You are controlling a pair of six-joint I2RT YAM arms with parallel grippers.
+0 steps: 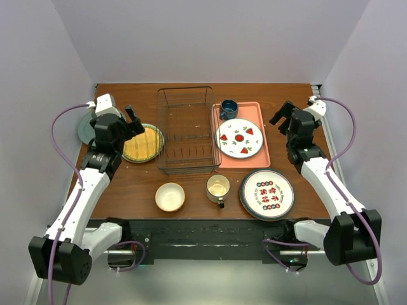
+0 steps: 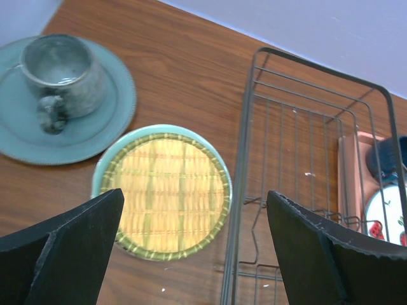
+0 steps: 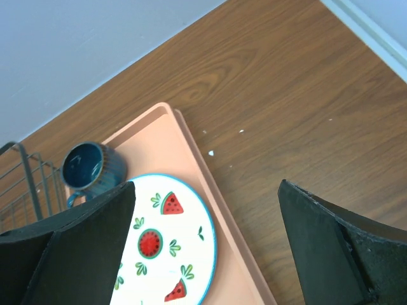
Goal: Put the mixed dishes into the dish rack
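The dark wire dish rack point(image 1: 158, 130) stands at the table's middle back and holds nothing. A yellow textured plate point(image 1: 143, 143) lies on a mint-green plate just left of it. A cream bowl point(image 1: 170, 196), a cream mug point(image 1: 218, 188) and a dark-rimmed patterned plate point(image 1: 267, 194) sit along the front. My left gripper point(image 1: 133, 121) is open above the yellow plate point(image 2: 164, 190), whose mint rim point(image 2: 100, 171) shows beside the rack's left wall point(image 2: 240, 159). My right gripper point(image 1: 281, 114) is open and empty over the pink tray's right edge.
The pink tray point(image 1: 251, 111) right of the rack holds a white plate with red fruit point(image 1: 239, 138) and a dark blue cup point(image 1: 228, 109); the right wrist view shows them too: the plate point(image 3: 159, 248) and the cup point(image 3: 89, 168). A grey-green cup on a saucer point(image 2: 60, 76) sits at the far left.
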